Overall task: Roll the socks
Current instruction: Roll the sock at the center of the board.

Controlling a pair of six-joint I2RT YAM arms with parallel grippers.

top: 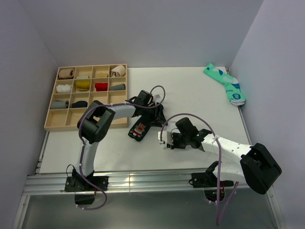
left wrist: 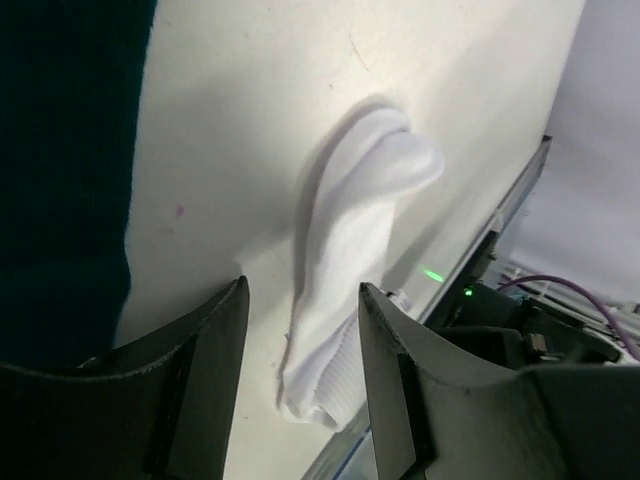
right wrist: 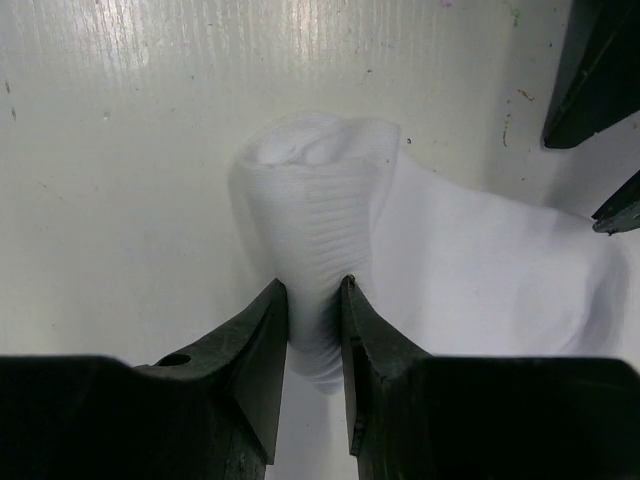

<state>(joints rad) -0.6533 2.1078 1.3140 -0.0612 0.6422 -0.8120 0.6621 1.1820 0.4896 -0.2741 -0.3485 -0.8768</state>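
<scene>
Since the white sock [right wrist: 480, 270], lying on the surface [right wrist: 120, 150], is soft, light and limp, best hold is its bunched ribbed fold, where the right end effector [right wrist: 315, 285] is clenched on it. Left end effector [left wrist: 303, 290] released, empty, above it. Dark green sock [top: 139, 130] flat nearby.

Top view bright, evenly lit, soft shadows. Wrist views softer; white sock [right wrist: 320, 210] washed out, glare on tabletop [right wrist: 120, 60].

Robotics lab, lilac walls [top: 143, 28], white table [top: 190, 90], left arm [top: 95, 125] and right arm [top: 233, 150] bolted to aluminium rails [top: 143, 183]
</scene>
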